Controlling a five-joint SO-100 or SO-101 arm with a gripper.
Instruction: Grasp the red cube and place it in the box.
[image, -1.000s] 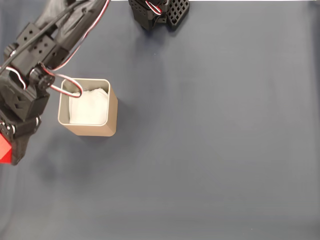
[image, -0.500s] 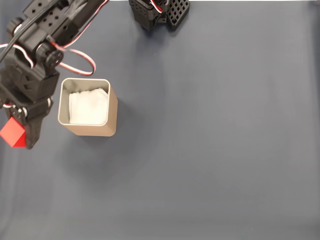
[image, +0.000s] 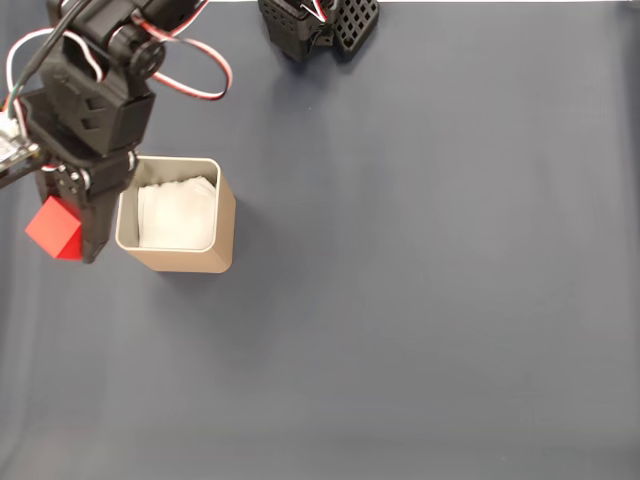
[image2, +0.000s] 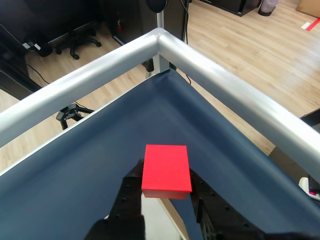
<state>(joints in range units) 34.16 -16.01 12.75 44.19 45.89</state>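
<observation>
Gripper (image: 72, 235) clamped on the red cube (image: 55, 228), black plastic fingers pressed against opposite faces of it. Held off the table, just left of the box (image: 226, 215) in the fixed view, close beside its left wall but outside it. Cube matte and plain, bright red, sharp-edged, its top face a flat rectangle in the wrist view (image2: 166, 168) with the 2 dark fingers (image2: 131, 200) showing beneath and to either side. Box tan, square with rounded corners, thin pale metallic rim, crumpled white paper (image: 178, 213) lining its inside. Table cover (image: 430, 280) a smooth dark blue-grey sheet, faintly creased. Arm (image: 95, 90) of blocky black printed parts, looped with red, white and black wires (image: 195, 75). Rounded silver metal rail (image2: 220, 80) meeting at a corner along the table edge in the wrist view, pale wood-plank floor (image2: 250, 40) beyond it.
</observation>
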